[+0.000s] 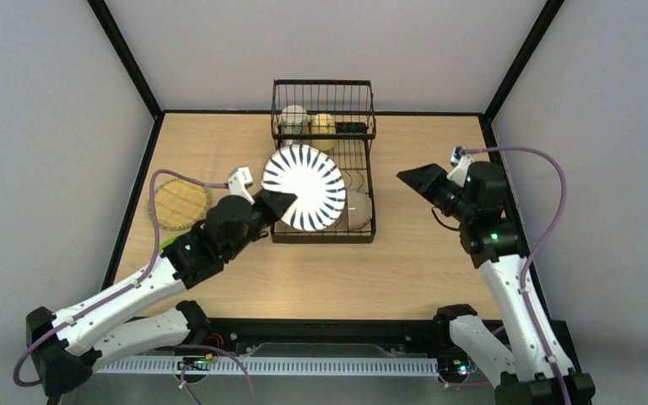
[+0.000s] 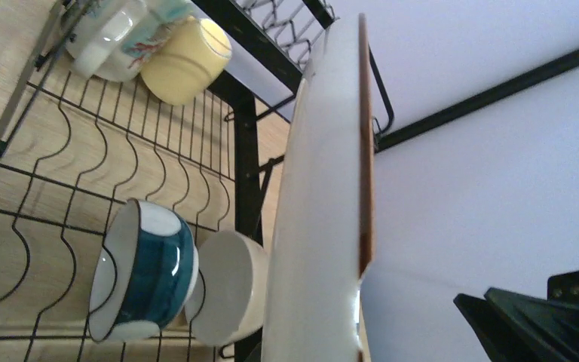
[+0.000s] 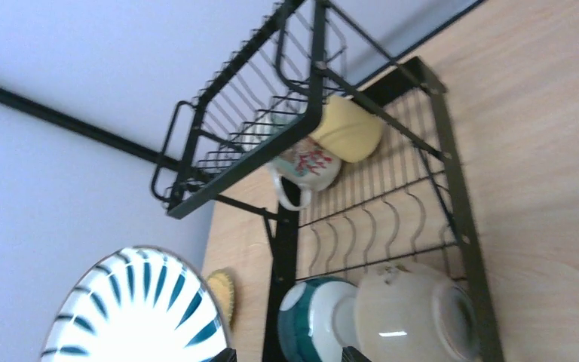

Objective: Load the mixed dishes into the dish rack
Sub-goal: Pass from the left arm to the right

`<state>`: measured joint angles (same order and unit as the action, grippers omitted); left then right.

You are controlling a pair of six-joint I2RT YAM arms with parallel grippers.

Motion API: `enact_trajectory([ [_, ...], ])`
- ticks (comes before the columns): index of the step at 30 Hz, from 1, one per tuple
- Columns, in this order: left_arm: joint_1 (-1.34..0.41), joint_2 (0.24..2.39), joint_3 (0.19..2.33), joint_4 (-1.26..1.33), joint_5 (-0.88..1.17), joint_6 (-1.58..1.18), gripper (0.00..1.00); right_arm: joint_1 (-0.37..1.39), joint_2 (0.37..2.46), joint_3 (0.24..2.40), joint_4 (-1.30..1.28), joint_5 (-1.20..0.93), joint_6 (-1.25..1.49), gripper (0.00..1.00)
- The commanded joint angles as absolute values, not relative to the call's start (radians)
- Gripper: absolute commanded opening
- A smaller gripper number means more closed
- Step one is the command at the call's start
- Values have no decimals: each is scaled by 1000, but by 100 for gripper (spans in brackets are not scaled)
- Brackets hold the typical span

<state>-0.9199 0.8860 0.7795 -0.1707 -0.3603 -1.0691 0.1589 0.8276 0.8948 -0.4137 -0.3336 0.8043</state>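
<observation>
The black wire dish rack (image 1: 370,173) stands at the back centre. My left gripper (image 1: 280,202) is shut on the rim of the white plate with dark radial stripes (image 1: 304,187), holding it roughly flat over the rack's left side; the plate shows edge-on (image 2: 324,226) in the left wrist view. A beige mug (image 1: 294,118) and a yellow mug (image 1: 324,126) lie under the raised basket. A white bowl (image 1: 359,208) and a blue-white bowl (image 2: 145,277) lie on their sides at the rack's near end. My right gripper (image 1: 418,179) hangs open and holds nothing, to the right of the rack.
A yellow woven-look plate (image 1: 179,203) lies flat on the table left of the rack, beside my left arm. Black frame posts and grey walls close in the table at the back and sides.
</observation>
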Motion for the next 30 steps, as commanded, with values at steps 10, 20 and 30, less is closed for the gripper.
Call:
enact_trajectory([
  [10,-749,1064,888,241,54,-1226,2,164,1020,891,-27,-741,730,83],
  [20,-712,1083,852,396,124,-1350,2,164,1046,859,-22,-780,694,83],
  [30,-707,1143,862,448,187,-1379,2,171,1070,860,29,-846,725,83],
])
